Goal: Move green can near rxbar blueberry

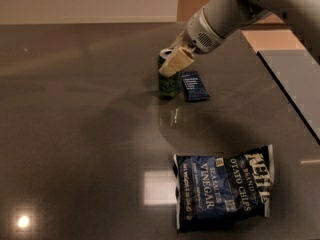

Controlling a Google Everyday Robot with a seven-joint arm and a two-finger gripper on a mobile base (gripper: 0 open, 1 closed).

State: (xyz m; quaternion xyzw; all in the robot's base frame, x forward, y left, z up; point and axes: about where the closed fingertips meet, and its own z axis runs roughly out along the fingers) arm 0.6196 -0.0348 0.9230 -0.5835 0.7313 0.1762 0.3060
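Note:
The green can (170,84) stands upright on the dark table (75,134), right of centre at the back. The rxbar blueberry (195,86), a small flat dark blue wrapper, lies just to the can's right, nearly touching it. My gripper (172,60) reaches down from the upper right and is opening around the top of the can. One pale finger (177,62) crosses the front of the can's rim; the other finger is hidden behind the can.
A large blue Kettle chip bag (222,186) lies flat at the front right. The table's right edge runs diagonally at the right, with a grey surface (295,79) beyond it. My arm (235,9) spans the upper right.

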